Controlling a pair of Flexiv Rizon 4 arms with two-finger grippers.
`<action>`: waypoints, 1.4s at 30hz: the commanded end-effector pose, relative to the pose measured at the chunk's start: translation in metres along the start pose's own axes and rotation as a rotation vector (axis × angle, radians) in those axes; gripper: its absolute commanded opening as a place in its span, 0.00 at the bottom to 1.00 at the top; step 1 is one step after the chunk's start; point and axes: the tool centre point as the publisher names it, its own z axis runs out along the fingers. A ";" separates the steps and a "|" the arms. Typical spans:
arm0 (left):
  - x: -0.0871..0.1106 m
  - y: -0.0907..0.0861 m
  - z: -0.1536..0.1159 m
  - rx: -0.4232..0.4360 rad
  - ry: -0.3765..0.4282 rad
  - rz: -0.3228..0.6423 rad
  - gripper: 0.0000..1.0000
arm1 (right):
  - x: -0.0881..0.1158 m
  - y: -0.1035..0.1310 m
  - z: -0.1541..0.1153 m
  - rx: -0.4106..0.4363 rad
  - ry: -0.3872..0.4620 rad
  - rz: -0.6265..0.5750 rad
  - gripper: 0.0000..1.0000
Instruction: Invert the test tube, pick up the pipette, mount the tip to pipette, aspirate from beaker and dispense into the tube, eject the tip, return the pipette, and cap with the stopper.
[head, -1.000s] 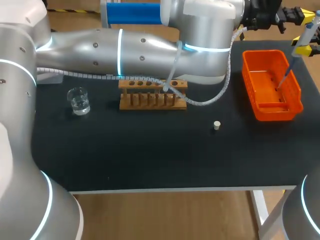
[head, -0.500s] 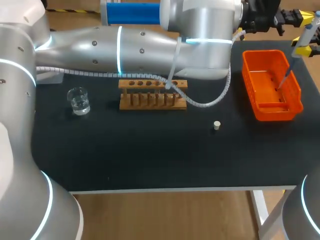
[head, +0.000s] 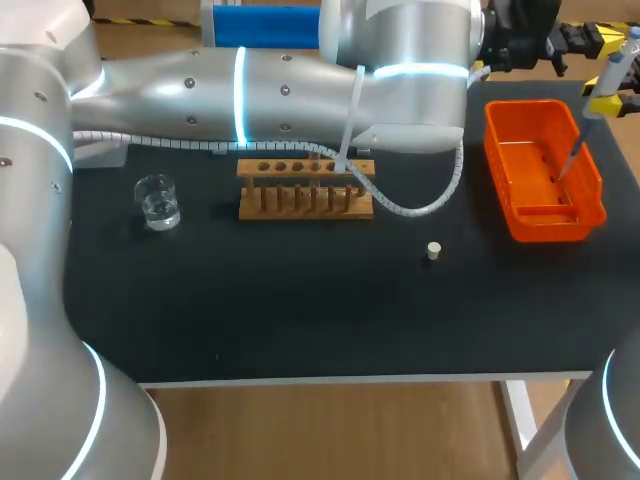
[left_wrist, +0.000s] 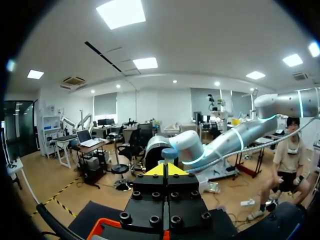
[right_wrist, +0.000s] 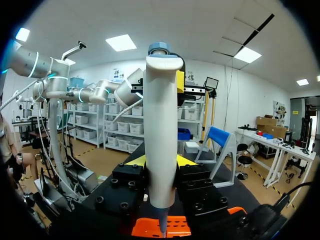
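You had the right gripper (right_wrist: 160, 162) pinching the pipette (right_wrist: 160, 130) by its body, one finger on each side. That kept it upright, with its point down over the orange tray (head: 597, 185) at the table's far right corner. Holding it there made sense: anything dropping off the point would have landed in the tray rather than on the mat.

Your left arm reached across from the far side, and the left gripper (left_wrist: 165, 170) had its yellow tips pressed together with nothing between them. It sat level with the pipette's head, just beside it. I judged you wanted closed tips as a single blunt pusher for the pipette's button. Whether they touched it, I could not tell.

The stopper (head: 433, 250) lay loose on the mat, well apart from the rack (head: 305, 200), so capping was not yet done. The beaker (head: 157, 200) stood just past the rack's left end. The tube at the rack was too tangled with the arm's cable to make out.
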 end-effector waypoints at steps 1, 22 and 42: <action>0.003 0.011 0.005 -0.007 -0.008 -0.001 0.00 | -0.002 0.008 0.000 0.001 0.004 -0.001 0.00; -0.004 -0.006 -0.009 -0.036 -0.026 0.012 0.24 | -0.002 0.008 0.000 0.001 0.004 -0.001 0.00; -0.007 -0.021 -0.090 -0.185 0.039 -0.021 1.00 | -0.002 0.008 0.000 0.001 0.004 -0.001 0.00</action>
